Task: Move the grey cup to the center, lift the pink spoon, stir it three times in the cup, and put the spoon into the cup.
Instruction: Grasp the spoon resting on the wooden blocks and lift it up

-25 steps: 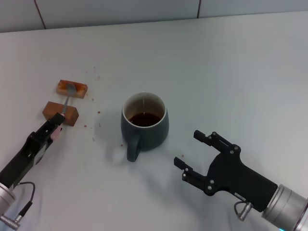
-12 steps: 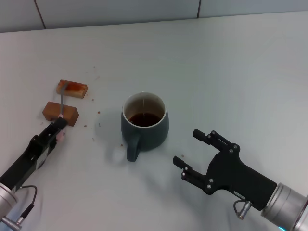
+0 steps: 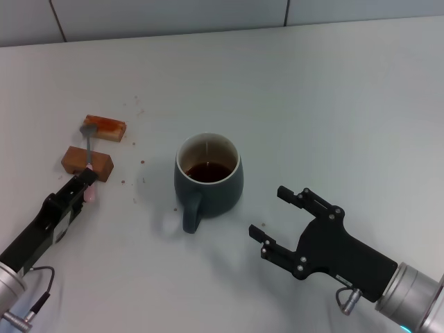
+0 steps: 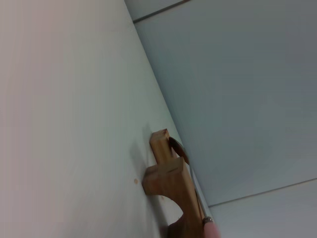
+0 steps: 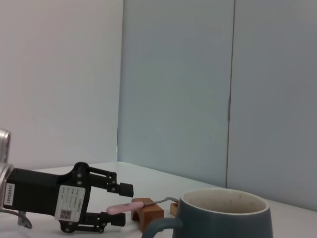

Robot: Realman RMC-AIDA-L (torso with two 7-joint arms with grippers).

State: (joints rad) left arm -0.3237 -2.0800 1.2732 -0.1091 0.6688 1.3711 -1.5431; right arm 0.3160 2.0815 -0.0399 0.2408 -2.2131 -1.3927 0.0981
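The grey cup [image 3: 208, 179] stands mid-table with dark liquid inside and its handle toward me; it also shows close up as the grey cup [image 5: 225, 215]. The pink spoon [image 3: 89, 149] lies across two brown blocks, its bowl on the far one and its pink handle end by the near one. My left gripper [image 3: 84, 184] is at that handle. In the right wrist view the left gripper [image 5: 121, 203] is open, with the pink spoon [image 5: 121, 208] handle between its fingers, close to the lower one. My right gripper [image 3: 267, 210] hovers open to the right of the cup and nearer me.
Two brown blocks [image 3: 87, 161] [image 3: 105, 127] sit left of the cup and support the spoon; the left wrist view shows them as blocks [image 4: 168, 181]. Small brown specks dot the table [image 3: 333, 104] between the blocks and the cup. A wall runs along the far edge.
The spoon's bowl has swung left along the far block. My left gripper has moved slightly down at the handle. The right gripper and the cup have barely moved.
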